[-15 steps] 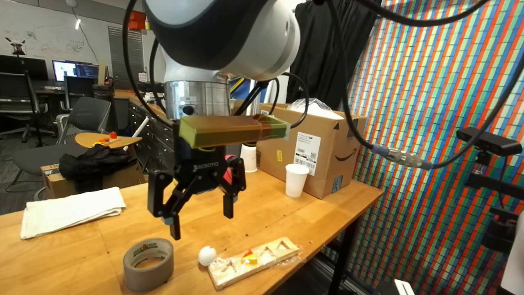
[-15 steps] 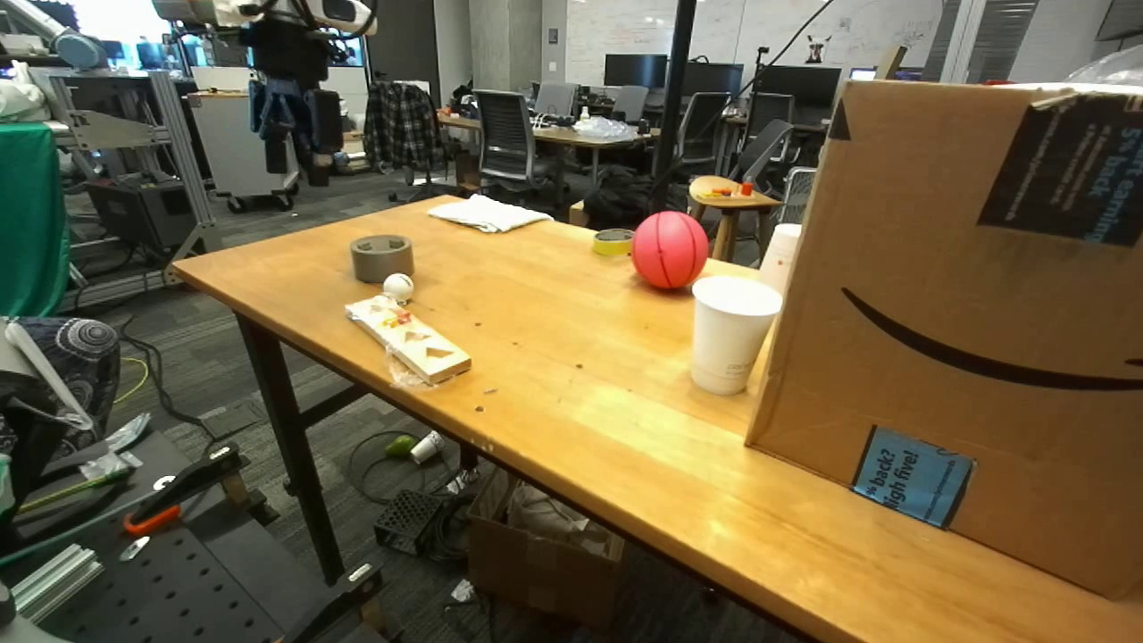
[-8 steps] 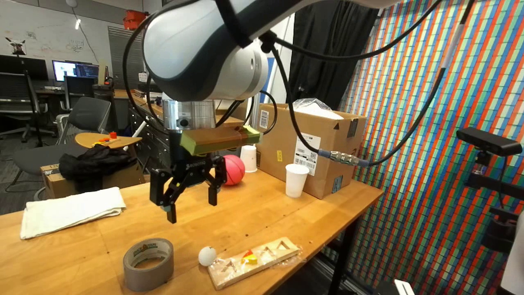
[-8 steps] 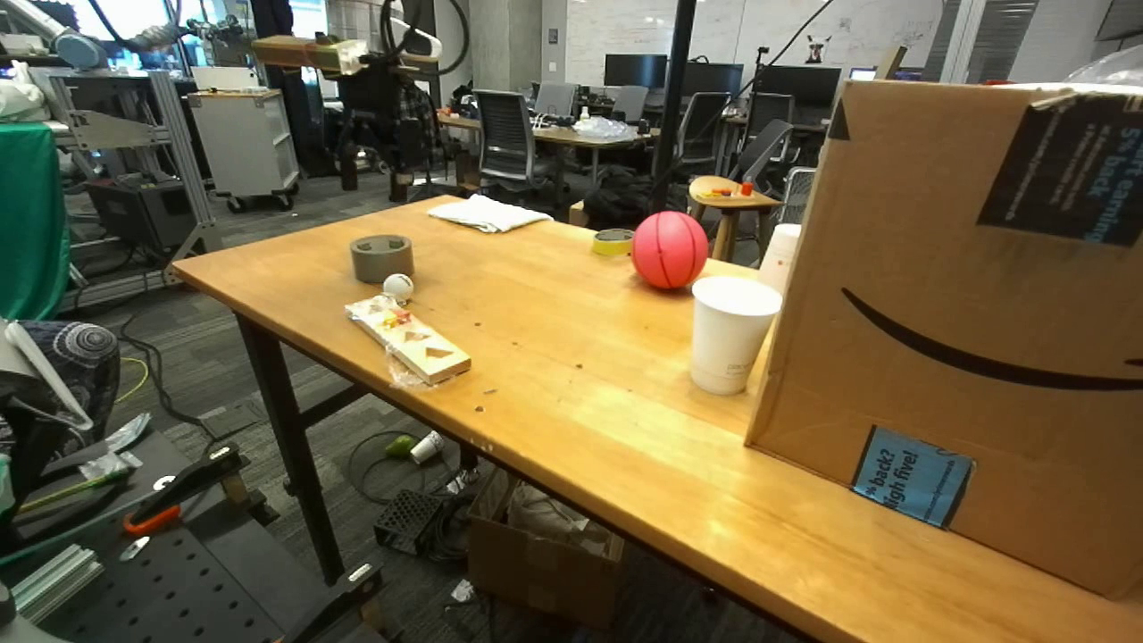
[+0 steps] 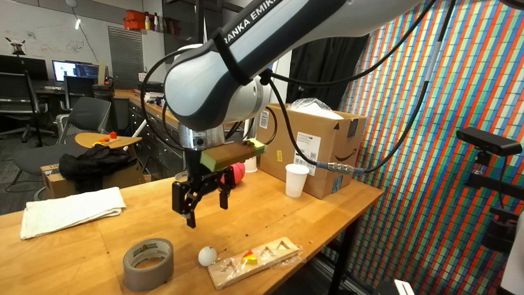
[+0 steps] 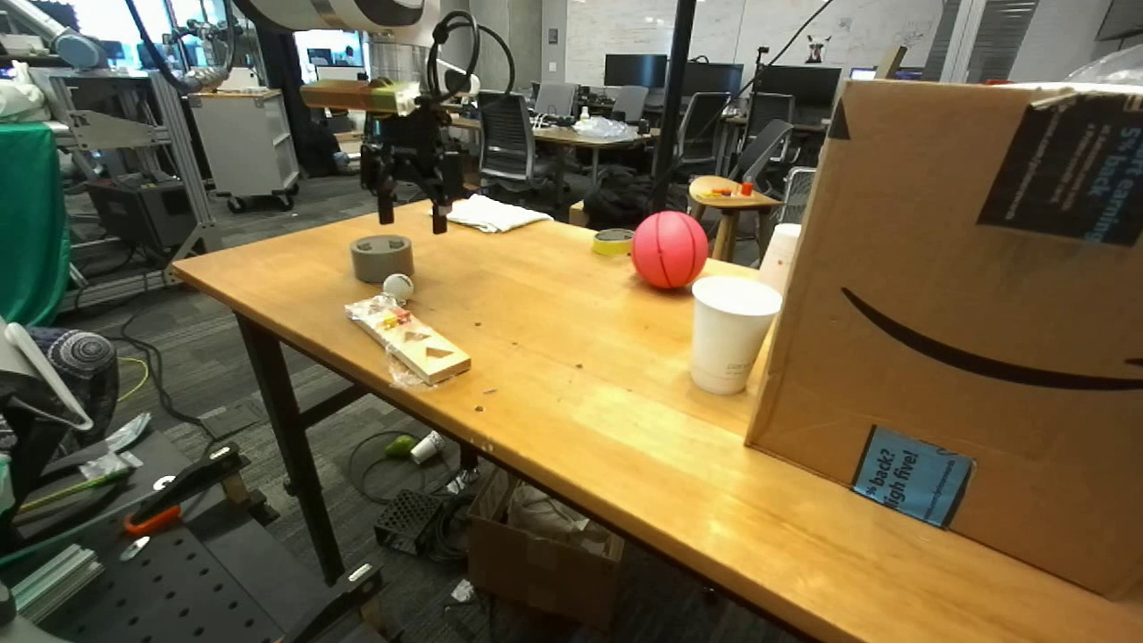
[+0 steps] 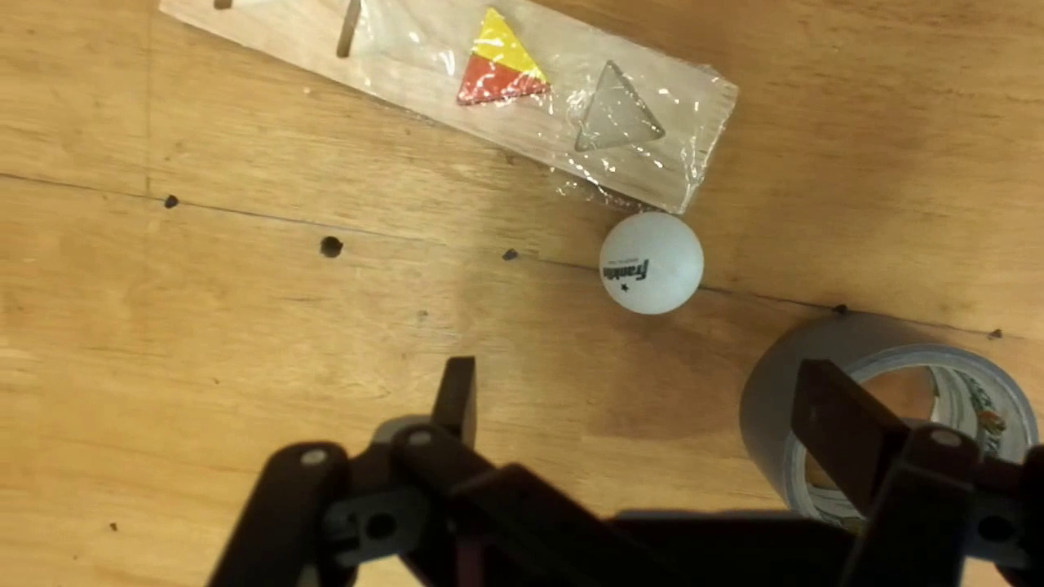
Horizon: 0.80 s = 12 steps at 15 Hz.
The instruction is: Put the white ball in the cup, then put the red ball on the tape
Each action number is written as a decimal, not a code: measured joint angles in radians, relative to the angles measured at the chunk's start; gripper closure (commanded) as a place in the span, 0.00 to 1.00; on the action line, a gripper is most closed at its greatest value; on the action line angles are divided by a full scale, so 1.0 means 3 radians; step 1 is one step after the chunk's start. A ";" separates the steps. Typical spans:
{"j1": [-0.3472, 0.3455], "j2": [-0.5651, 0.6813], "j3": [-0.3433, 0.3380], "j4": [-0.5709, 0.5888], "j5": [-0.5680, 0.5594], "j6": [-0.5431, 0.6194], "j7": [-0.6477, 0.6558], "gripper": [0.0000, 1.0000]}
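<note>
The white ball (image 5: 207, 256) rests on the table against the end of a wooden strip; it also shows in the wrist view (image 7: 652, 262). The tape (image 5: 149, 274), a grey-olive roll, lies flat beside it and also shows in the wrist view (image 7: 767, 408). My gripper (image 5: 207, 214) is open and empty, above the table. In the wrist view, the ball is ahead of the gap between the fingertips (image 7: 639, 371), and one finger overlaps the tape. The white cup (image 6: 730, 344) stands upright by the cardboard box. The red ball (image 6: 670, 250) sits behind it, partly hidden in an exterior view (image 5: 238, 174).
The wooden strip (image 7: 408, 73) in clear wrap lies touching or nearly touching the white ball. The large cardboard box (image 6: 893, 268) stands at one table end. A slim white object (image 6: 779, 259) stands behind the cup. A yellow tape roll (image 6: 613, 241) and a white cloth (image 5: 73, 211) lie on the table.
My open gripper has come down and over the table, moving right in one exterior view. The balls, cup and tape have not moved.
</note>
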 measured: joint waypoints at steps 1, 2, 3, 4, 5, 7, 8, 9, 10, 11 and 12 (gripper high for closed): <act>0.0002 0.0006 0.0000 -0.0026 -0.0022 0.0032 0.0000 0.00; 0.0007 0.0007 0.0000 -0.0057 -0.0037 0.0065 0.0000 0.00; 0.0014 0.0009 0.0001 -0.0089 -0.0042 0.0102 0.0000 0.00; 0.0024 0.0011 0.0002 -0.0122 -0.0047 0.0131 0.0000 0.00; 0.0036 0.0014 0.0003 -0.0154 -0.0054 0.0162 0.0000 0.00; 0.0063 0.0027 0.0008 -0.0211 -0.0058 0.0209 0.0001 0.00; 0.0076 0.0034 0.0010 -0.0239 -0.0058 0.0230 0.0001 0.00; 0.0090 0.0043 0.0010 -0.0262 -0.0059 0.0242 0.0001 0.00; 0.0100 0.0053 0.0012 -0.0280 -0.0060 0.0257 0.0001 0.00; 0.0111 0.0068 0.0014 -0.0291 -0.0065 0.0272 0.0001 0.00; 0.0120 0.0085 0.0014 -0.0297 -0.0077 0.0286 0.0001 0.00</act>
